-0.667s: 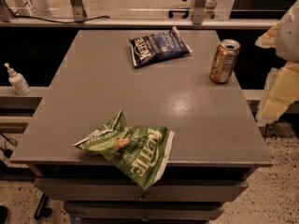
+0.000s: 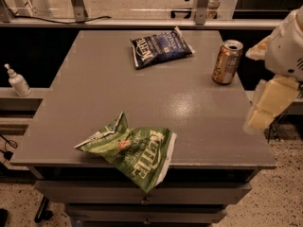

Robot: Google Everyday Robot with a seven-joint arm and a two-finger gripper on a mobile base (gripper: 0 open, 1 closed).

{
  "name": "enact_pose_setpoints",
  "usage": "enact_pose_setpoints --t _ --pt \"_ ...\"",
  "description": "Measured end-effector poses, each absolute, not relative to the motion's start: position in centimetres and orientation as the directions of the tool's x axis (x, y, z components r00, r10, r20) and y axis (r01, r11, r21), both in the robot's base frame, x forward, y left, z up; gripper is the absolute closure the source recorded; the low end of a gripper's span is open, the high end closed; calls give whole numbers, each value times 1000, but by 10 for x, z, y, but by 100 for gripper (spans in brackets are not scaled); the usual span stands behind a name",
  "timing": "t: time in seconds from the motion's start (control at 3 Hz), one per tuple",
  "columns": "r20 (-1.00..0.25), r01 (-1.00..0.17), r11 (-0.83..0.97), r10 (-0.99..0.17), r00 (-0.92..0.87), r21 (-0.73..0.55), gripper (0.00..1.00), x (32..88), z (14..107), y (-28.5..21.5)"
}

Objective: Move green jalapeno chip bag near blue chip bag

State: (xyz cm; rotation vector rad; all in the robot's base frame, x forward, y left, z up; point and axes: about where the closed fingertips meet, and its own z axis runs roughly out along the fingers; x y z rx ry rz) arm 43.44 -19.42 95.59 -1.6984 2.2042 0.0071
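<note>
The green jalapeno chip bag [image 2: 135, 151] lies crumpled at the table's front edge, with one corner hanging over it. The blue chip bag [image 2: 161, 48] lies flat at the back middle of the table. My gripper [image 2: 269, 104] hangs off the table's right side, past the edge, far from both bags and holding nothing that shows. Part of the arm [image 2: 289, 46] shows above it.
A gold drink can [image 2: 227, 62] stands upright at the back right of the grey table [image 2: 94, 93], between the blue bag and my arm. A white pump bottle [image 2: 18, 81] stands on a ledge to the left. Drawers sit below the table front.
My gripper and arm have shifted slightly left and down, towards the table's right edge. The bags and the can have not moved.
</note>
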Motion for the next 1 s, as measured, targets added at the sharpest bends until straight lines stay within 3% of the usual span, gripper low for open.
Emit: enact_pose_setpoints --t 1.0 --pt "-627 -985 173 -768 -128 -11 0 395 913 -40"
